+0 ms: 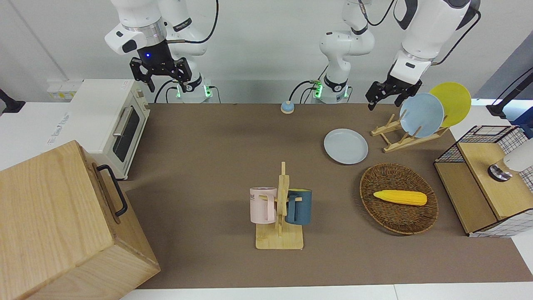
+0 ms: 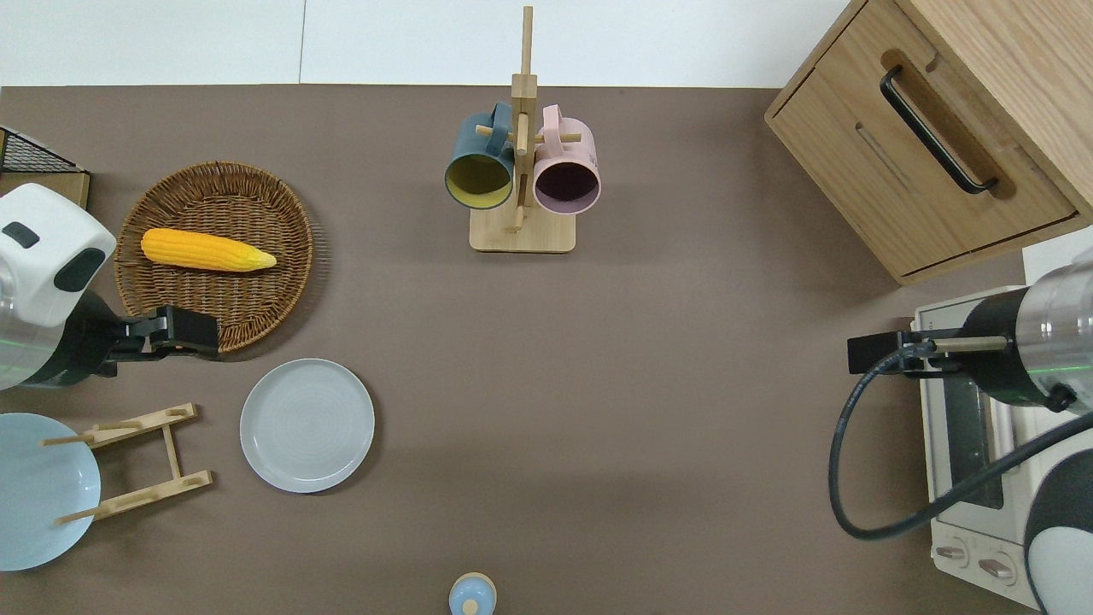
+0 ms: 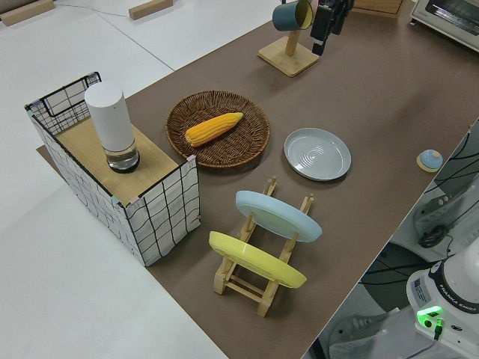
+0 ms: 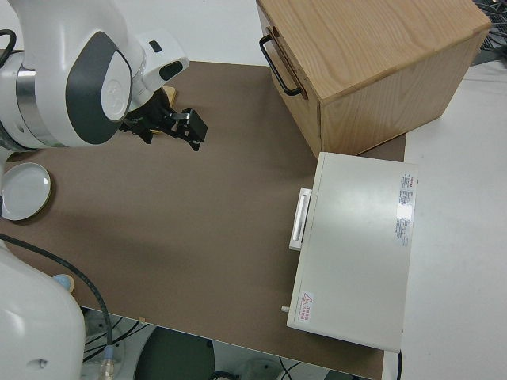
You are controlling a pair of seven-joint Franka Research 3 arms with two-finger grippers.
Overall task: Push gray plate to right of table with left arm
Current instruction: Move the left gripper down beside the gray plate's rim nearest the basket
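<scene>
While the gray plate [image 2: 306, 424] is lying flat and untouched on the bench [image 2: 649, 444], the approach step appears to be in hand. The left tool [image 2: 195, 332] is hanging in the air over the near edge of the wicker basket [image 2: 213, 256], at about ten o'clock from the plate in the overhead view, and is holding nothing; whether its fingers are parted or closed cannot be told. The right arm is parked.

The plate is sitting toward the left arm's end of the bench, with the basket and its corn cob [image 2: 207, 249] at about eleven o'clock and the wooden plate rack [image 2: 137, 461] at nine o'clock. The rack is carrying a light-blue plate [image 1: 421, 114] and a yellow plate [image 1: 453, 102].

By judgement, the next move is calling for the tool to descend into the gap between rack and plate, meet the rim at nine o'clock, and sweep toward three o'clock.

The brown matte top is looking flat and bare along that path. The mug tree [image 2: 521, 171] with its two mugs is standing at about one o'clock, well clear of the sweep line, and the small blue knob [image 2: 471, 594] at about five o'clock. A toaster oven [image 1: 109, 125] and a wooden box [image 2: 931, 128] are occupying the opposite end, limiting travel.
</scene>
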